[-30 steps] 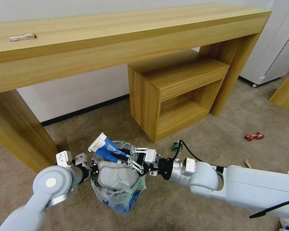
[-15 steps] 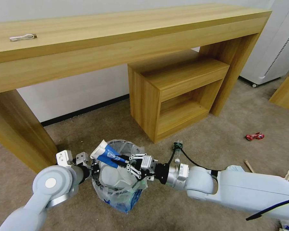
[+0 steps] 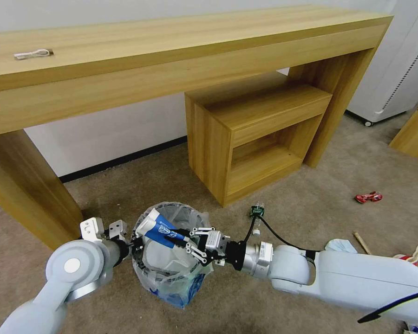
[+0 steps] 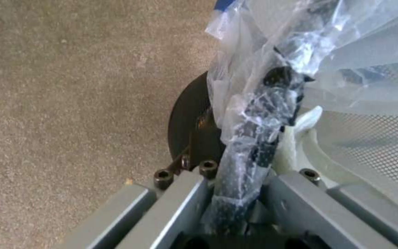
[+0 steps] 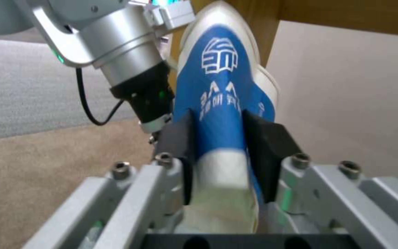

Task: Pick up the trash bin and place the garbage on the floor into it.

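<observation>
Right gripper (image 3: 179, 235) pinched the flattened cup (image 3: 157, 226) mid-body over the bin (image 3: 169, 278): light, soft, easily crushed. Left gripper (image 3: 133, 241) was clamped on the bin's rim; the bag looked slippery.

Head view looks down; wrist views sit close on the trash bin (image 3: 169, 260).

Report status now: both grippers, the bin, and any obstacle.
Left gripper shut on bin rim. Right gripper opening around blue-white cup, over bin mouth. White slipper already inside bin. Nothing in the way.
</observation>
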`<state>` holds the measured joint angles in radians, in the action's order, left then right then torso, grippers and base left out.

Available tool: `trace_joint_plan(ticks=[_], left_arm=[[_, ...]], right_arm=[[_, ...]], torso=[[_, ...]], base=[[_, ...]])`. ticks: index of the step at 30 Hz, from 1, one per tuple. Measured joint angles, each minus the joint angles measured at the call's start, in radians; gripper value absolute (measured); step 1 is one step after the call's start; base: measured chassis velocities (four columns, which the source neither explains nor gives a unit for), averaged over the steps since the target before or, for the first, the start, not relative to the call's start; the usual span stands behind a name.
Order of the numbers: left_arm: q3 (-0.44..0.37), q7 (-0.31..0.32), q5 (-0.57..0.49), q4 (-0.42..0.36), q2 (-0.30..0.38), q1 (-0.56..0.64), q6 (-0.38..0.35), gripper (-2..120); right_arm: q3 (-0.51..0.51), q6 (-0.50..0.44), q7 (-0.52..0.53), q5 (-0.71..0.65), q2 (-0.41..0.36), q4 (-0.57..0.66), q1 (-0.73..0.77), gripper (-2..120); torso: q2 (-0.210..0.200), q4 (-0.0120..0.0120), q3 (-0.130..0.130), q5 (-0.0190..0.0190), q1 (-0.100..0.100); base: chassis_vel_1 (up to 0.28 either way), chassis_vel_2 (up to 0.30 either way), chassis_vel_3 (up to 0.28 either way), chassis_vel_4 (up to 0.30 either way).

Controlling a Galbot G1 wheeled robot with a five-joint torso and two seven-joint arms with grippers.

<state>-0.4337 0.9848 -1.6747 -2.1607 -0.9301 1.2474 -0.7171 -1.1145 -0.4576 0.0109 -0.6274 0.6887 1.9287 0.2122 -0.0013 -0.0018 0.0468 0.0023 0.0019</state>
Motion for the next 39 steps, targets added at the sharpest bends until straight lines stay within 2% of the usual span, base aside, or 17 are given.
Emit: trace_joint_plan(ticks=[1, 3, 5, 7, 10, 11, 13, 14, 17, 25, 29, 32, 33, 36, 37, 39], left_arm=[[0.0, 0.0, 0.0, -0.002, -0.002, 0.004, 0.0, 0], [0.0, 0.0, 0.0, -0.003, -0.003, 0.005, 0.0, 0], [-0.001, -0.002, 0.001, -0.003, -0.004, 0.012, 0.0, 0], [-0.001, -0.002, 0.001, -0.003, -0.004, 0.012, 0.0, 0], [-0.004, -0.003, 0.002, -0.003, -0.001, 0.016, 0.0, 0], [-0.004, -0.003, 0.002, -0.003, -0.001, 0.016, 0.0, 0], [-0.004, -0.003, 0.002, -0.005, -0.003, 0.018, 0.0, 0], [-0.004, -0.003, 0.002, -0.005, -0.003, 0.018, 0.0, 0], [-0.003, -0.003, 0.002, -0.009, -0.009, 0.026, 0.001, 0], [-0.011, -0.005, 0.004, -0.019, -0.01, 0.056, 0.001, 0], [-0.025, -0.008, 0.009, -0.022, -0.006, 0.078, -0.001, 0], [-0.043, -0.019, 0.017, -0.023, -0.002, 0.098, -0.003, 0], [-0.043, -0.019, 0.017, -0.023, -0.002, 0.098, -0.003, 0], [-0.062, -0.024, 0.019, -0.034, 0.003, 0.115, -0.004, 0], [-0.062, -0.024, 0.019, -0.034, 0.003, 0.115, -0.004, 0], [-0.074, -0.028, 0.023, -0.04, 0.004, 0.123, -0.005, 0]], right_arm=[[0.002, -0.002, -0.002, 0.004, -0.002, -0.003, 0.004, 38], [0.003, -0.002, -0.002, 0.005, -0.002, -0.004, 0.005, 39], [0.009, -0.006, -0.01, 0.007, -0.006, -0.005, 0.008, 52], [0.01, -0.006, -0.011, 0.006, -0.006, -0.005, 0.008, 54], [0.021, -0.009, -0.03, 0.001, -0.015, -0.001, 0.013, 69], [0.021, -0.009, -0.03, 0.001, -0.015, -0.001, 0.013, 69], [0.03, -0.011, -0.041, 0.001, -0.021, -0.001, 0.022, 81], [0.03, -0.011, -0.041, 0.001, -0.021, -0.001, 0.022, 81], [0.038, -0.013, -0.047, 0.005, -0.027, -0.005, 0.031, 96], [0.071, -0.02, -0.048, 0.011, -0.039, -0.011, 0.051, 100], [0.134, -0.018, -0.031, 0.005, -0.049, -0.004, 0.085, 100], [0.249, -0.002, 0.007, -0.003, -0.061, 0.005, 0.15, 100], [0.249, -0.002, 0.007, -0.003, -0.061, 0.005, 0.15, 100], [0.379, 0.023, 0.041, -0.016, -0.076, 0.016, 0.225, 100], [0.379, 0.023, 0.041, -0.016, -0.076, 0.016, 0.225, 100], [0.479, 0.046, 0.068, -0.032, -0.086, 0.029, 0.277, 100]], torso=[[0.0, 0.0, 0.0, 0.0, 0.0], [0.0, 0.0, 0.0, 0.0, 0.0], [0.0, 0.0001, 0.0, 0.0, 0.0], [0.0, 0.0, 0.0, 0.0, 0.0], [0.0, 0.0, 0.0, 0.0, 0.0], [0.0, 0.0, 0.0, 0.0, 0.0], [0.0, 0.0, 0.0, -0.0002, 0.0], [0.0, 0.0, 0.0, -0.0002, 0.0], [0.0, 0.0, 0.0, -0.0002, 0.0], [0.0, 0.0, 0.0, -0.0001, 0.0], [0.0, 0.0001, 0.0, -0.0001, 0.0], [0.0, 0.0001, 0.0, -0.0001, 0.0], [0.0, 0.0001, 0.0, -0.0001, 0.0], [0.0, 0.0001, 0.0, 0.0001, 0.0], [0.0, 0.0001, 0.0, 0.0001, 0.0], [0.0, -0.0001, 0.0, 0.0, 0.0]], base=[[0.0, 0.0, 0.0, 0.0], [0.0, 0.0, 0.0, 0.0], [0.0, 0.0, 0.0, 0.0], [0.0, 0.0, 0.0, 0.0], [0.0, 0.0, 0.0, 0.0], [0.0, 0.0, 0.0, 0.0], [0.0, 0.0, 0.0, 0.0], [0.0, 0.0, 0.0, 0.0], [0.0, 0.0, 0.0, 0.0], [0.0, 0.0, 0.0, 0.0], [0.0, 0.0, 0.0, 0.0], [0.0, 0.0, 0.0, 0.0], [0.0, 0.0, 0.0, 0.0], [0.0, 0.0, 0.0, 0.0], [0.0, 0.0, 0.0, 0.0], [0.0, 0.0, 0.0, 0.0]])
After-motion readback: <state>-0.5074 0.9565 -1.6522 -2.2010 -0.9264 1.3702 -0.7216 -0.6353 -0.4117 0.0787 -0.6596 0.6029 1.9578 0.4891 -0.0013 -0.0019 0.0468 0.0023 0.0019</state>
